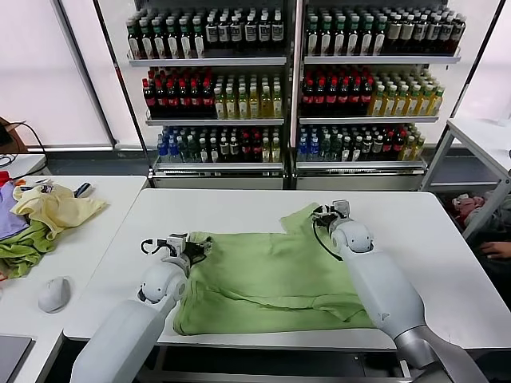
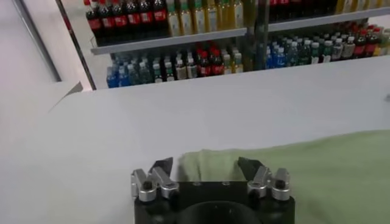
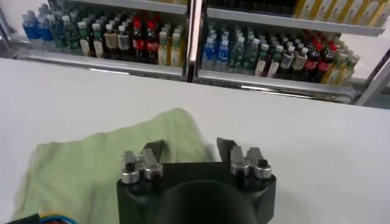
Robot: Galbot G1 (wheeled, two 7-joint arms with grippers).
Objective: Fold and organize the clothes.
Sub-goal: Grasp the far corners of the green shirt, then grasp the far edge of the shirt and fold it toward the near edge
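Both pincers sit low on the shirt [image 1: 267, 275]: left pincer [image 1: 194, 246] at its far-left corner, right pincer [image 1: 327, 214] at the far-right sleeve, jaws parted around cloth. Shirt lies spread mid-worktop [image 1: 239, 203], toward the near edge. Thin fabric could slip free, or one pincer catch alone, skewing the fold.

A white table [image 1: 239, 207] filled the centre of the frame, with a light green shirt [image 1: 263, 279] lying flat across its near half. At left, a second white table [image 1: 96, 239] carried a pale yellow garment [image 1: 56, 209], darker green cloth [image 1: 20, 251] and a grey mouse [image 1: 54, 294].
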